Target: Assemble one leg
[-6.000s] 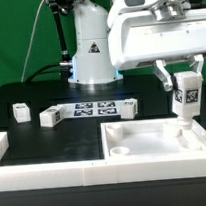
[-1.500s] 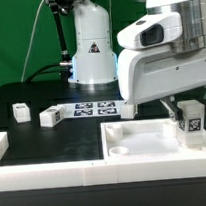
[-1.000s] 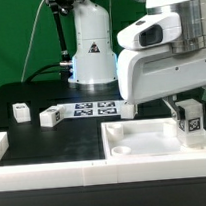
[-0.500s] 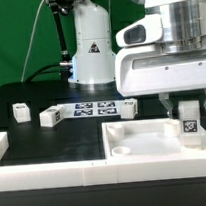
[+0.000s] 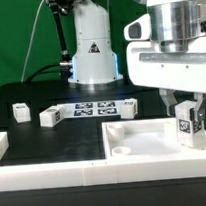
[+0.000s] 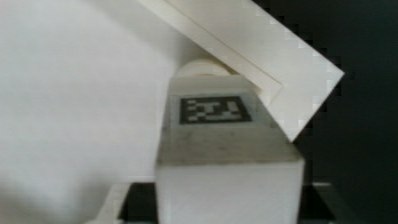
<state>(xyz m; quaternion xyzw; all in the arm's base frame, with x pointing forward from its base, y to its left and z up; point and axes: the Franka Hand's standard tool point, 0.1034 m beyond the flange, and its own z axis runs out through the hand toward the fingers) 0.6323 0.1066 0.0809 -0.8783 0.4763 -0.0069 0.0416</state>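
Black tabletop (image 5: 33, 132), green backdrop (image 5: 11, 38). leg (image 5: 186, 125) upright between the jaws, gripper (image 5: 185, 113) clamped on it, tag facing the exterior cam. Leg's white lower end blends into the white panel (image 5: 145, 153) under the jaws, so contact can't be told. Wrist view shows the fingertips at its bottom edge. Well off from the jaws: three loose blocks (image 5: 50, 116), marker board (image 5: 91, 109).

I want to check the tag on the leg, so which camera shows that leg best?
The wrist view: the leg fills the middle of the picture with its tag facing the camera and readable. The exterior view shows it small, held in the gripper at the white tray, the tag tiny.
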